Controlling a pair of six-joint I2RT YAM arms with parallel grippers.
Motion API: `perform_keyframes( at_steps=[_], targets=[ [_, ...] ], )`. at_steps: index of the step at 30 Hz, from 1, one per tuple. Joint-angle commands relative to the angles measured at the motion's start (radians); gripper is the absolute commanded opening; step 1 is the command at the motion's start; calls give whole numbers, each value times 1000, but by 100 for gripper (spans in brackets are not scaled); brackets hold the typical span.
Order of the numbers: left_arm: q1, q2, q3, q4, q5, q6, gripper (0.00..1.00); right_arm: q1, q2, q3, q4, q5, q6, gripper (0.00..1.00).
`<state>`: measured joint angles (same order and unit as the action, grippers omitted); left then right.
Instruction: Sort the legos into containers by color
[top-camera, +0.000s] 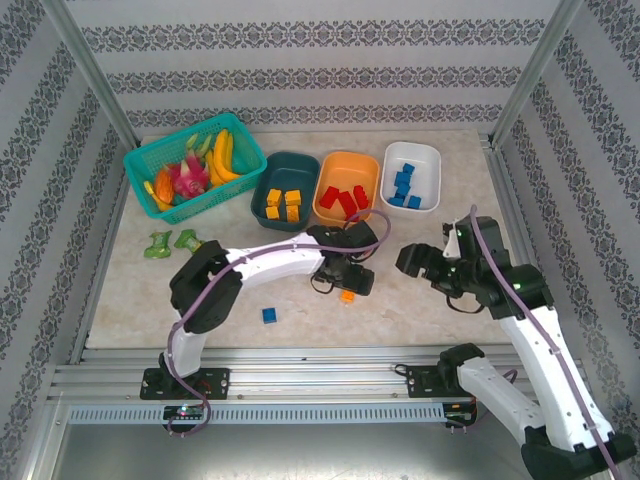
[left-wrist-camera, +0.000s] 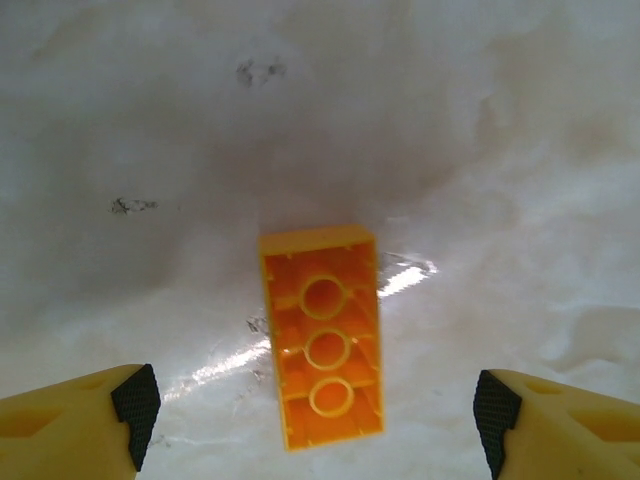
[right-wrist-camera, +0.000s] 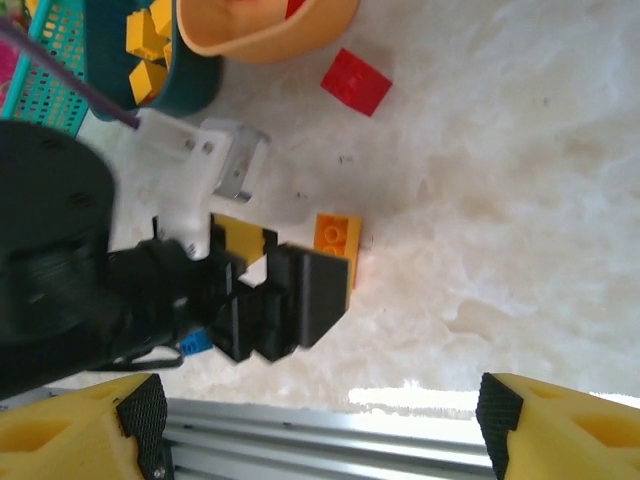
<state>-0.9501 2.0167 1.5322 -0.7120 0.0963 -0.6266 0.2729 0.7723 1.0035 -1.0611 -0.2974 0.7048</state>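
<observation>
An orange lego lies hollow side up on the table, between the spread fingers of my open left gripper; neither pad touches it. From above, that gripper hovers just over the same brick. A blue lego lies alone to the left. The dark teal tub holds yellow bricks, the orange tub red ones, the white tub blue ones. My right gripper hangs open and empty to the right. A loose red lego sits by the orange tub.
A teal mesh basket of toy fruit stands at the back left, with green wrapped pieces in front of it. The aluminium rail runs along the near edge. The left arm's white link crosses the table's middle.
</observation>
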Motion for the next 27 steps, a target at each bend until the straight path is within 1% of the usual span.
perform_keyframes(
  at_steps=[1, 5, 8, 18, 23, 25, 27],
  targets=[
    [-21, 45, 62, -74, -78, -31, 83, 12, -30, -24, -92, -34, 23, 83],
    [-29, 107, 107, -97, -87, -29, 77, 11, -56, -41, -98, -42, 28, 83],
    [-35, 140, 129, -111, -93, -29, 70, 12, -65, -49, -94, -46, 32, 83],
    [-53, 165, 144, -140, -146, -35, 39, 11, -59, -59, -83, -47, 6, 83],
    [-44, 126, 169, -173, -189, -36, 34, 12, -53, -48, -64, -67, -12, 82],
    [-25, 88, 182, -190, -200, -41, 34, 11, -44, -46, -34, -104, -19, 82],
    [14, 39, 188, -198, -193, -54, 34, 11, -26, -41, 18, -157, -24, 82]
  ],
)
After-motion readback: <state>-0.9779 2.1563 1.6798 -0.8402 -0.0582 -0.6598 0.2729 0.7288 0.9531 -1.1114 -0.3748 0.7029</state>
